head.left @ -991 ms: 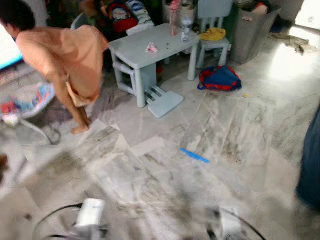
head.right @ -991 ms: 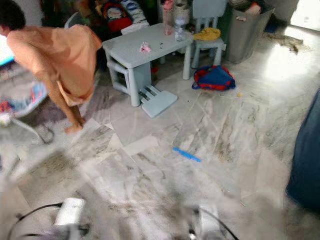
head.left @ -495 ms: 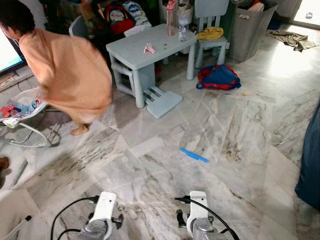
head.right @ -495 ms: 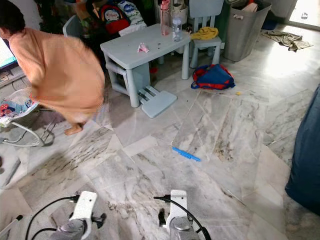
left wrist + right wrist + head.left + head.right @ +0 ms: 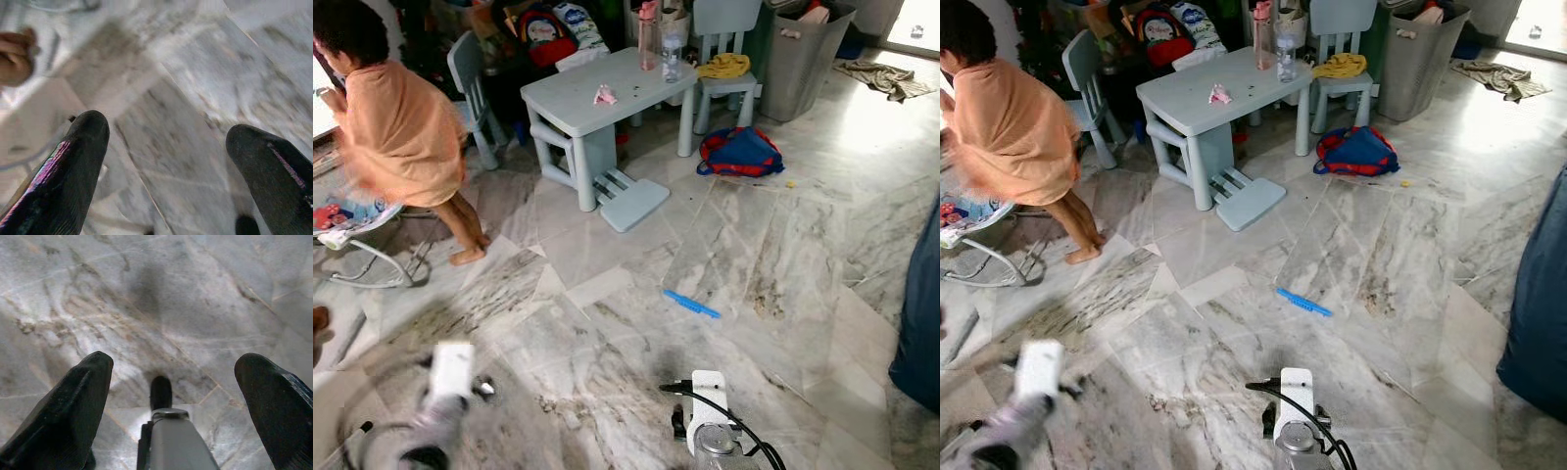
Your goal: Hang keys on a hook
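Left hand [image 5: 164, 147] swung outward, seemingly blurred, fingers wide apart over marble floor [image 5: 754, 245]; right hand [image 5: 171, 377] likewise open, empty.

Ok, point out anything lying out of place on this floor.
A blue comb-like strip lies loose on the marble mid-floor. A red-and-blue backpack is slumped on the floor beside the small table, and a cloth lies crumpled farther off.

Polished marble floor [image 5: 607, 333], grey-veined and glossy, catches glare at one o'clock. Smooth matt plastic on the pale blue table [image 5: 597, 93] and the chair [image 5: 729, 39] at twelve o'clock. Soft cloth in the red-and-blue bag [image 5: 742, 154]. Matt black fingers [image 5: 63, 421] on the right gripper [image 5: 181, 416].
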